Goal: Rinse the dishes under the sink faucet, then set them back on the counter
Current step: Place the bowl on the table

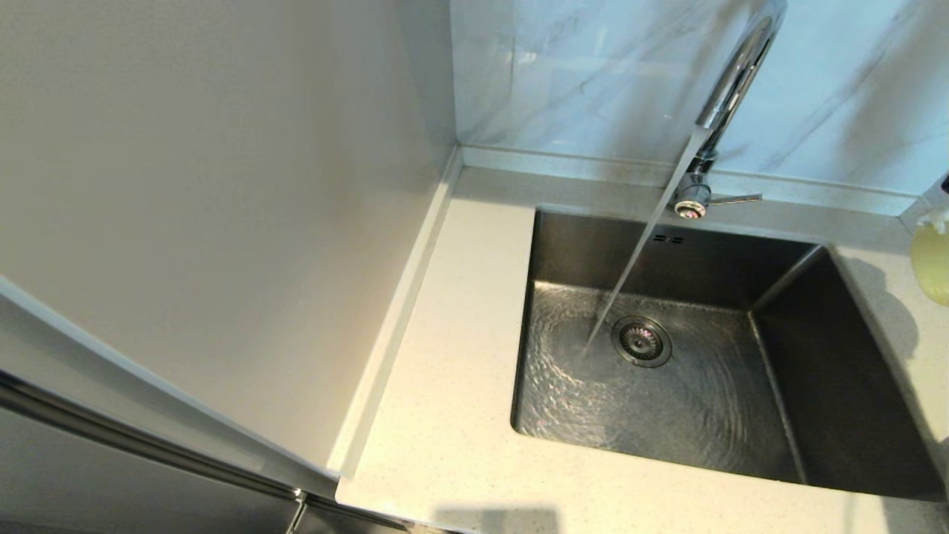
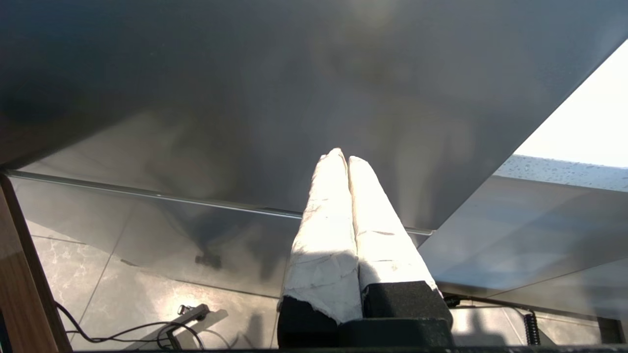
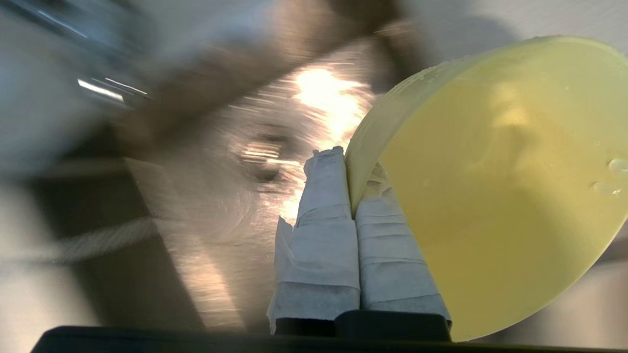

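Note:
Water streams from the chrome faucet [image 1: 730, 89] into the steel sink [image 1: 689, 415], landing beside the round drain strainer [image 1: 641, 341]. The pastel-yellow bowl [image 1: 931, 263] shows at the far right edge, over the counter [image 1: 445, 386] beside the sink. My right gripper [image 3: 351, 169] is shut on the bowl [image 3: 495, 191], with its rim pinched between the white-wrapped fingers; water drops cling to the bowl. My left gripper [image 2: 342, 158] is shut and empty, low beside a grey panel, out of the head view. The plate and the chopsticks are out of view.
A tall pale side panel [image 1: 207, 193] walls off the counter's left. The grey-veined marble wall [image 1: 593, 67] stands behind the raised back rim. The faucet's lever handle [image 1: 734, 199] points right. Cables [image 2: 127, 333] lie on the tiled floor under the left arm.

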`<state>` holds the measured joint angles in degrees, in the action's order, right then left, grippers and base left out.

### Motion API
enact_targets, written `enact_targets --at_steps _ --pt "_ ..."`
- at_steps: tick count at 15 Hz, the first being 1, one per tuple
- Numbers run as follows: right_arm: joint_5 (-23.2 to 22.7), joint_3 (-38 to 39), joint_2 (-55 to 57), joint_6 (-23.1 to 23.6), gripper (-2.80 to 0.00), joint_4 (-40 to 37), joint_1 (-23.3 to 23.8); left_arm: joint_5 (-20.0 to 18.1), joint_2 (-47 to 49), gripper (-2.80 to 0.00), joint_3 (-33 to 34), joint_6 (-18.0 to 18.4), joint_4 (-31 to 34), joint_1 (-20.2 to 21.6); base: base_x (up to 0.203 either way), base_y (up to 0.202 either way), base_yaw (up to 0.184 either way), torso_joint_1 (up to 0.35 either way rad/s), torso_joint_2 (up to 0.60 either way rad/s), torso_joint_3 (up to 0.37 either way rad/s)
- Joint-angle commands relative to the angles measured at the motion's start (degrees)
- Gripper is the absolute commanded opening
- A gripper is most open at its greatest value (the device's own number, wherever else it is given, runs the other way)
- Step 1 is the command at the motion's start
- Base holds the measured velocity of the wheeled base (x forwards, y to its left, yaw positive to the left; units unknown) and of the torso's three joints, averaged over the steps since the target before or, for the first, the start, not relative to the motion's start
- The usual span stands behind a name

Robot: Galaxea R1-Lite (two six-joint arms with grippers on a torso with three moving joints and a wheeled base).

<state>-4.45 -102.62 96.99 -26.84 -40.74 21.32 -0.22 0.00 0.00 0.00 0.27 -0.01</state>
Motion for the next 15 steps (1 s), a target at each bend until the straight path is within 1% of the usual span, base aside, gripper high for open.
enact_targets --at_steps 1,3,8,11,15 --pt "2.1 1.4 0.4 20.7 -2.80 -1.0 1.8 0.0 0.0 -2.80 0.0 0.0 0.0 0.0 0.000 0.000 0.000 0.000 0.00 0.000" --pt "2.2 1.8 1.4 26.9 -2.80 -1.3 2.4 0.0 0.0 -2.80 0.0 0.0 0.0 0.0 0.000 0.000 0.000 0.000 0.00 0.000" --pt "1.6 3.5 4.6 36.6 -2.80 -0.8 2.4 0.0 0.0 -2.80 0.0 0.0 0.0 0.0 0.000 0.000 0.000 0.000 0.00 0.000" --pt "1.8 5.7 8.0 37.2 -2.80 5.9 3.4 0.0 0.0 -2.80 0.0 0.0 0.0 0.0 0.000 0.000 0.000 0.000 0.00 0.000" --pt "1.6 5.8 12.2 36.8 -2.80 7.6 5.2 0.0 0.0 -2.80 0.0 0.0 0.0 0.0 0.000 0.000 0.000 0.000 0.00 0.000"
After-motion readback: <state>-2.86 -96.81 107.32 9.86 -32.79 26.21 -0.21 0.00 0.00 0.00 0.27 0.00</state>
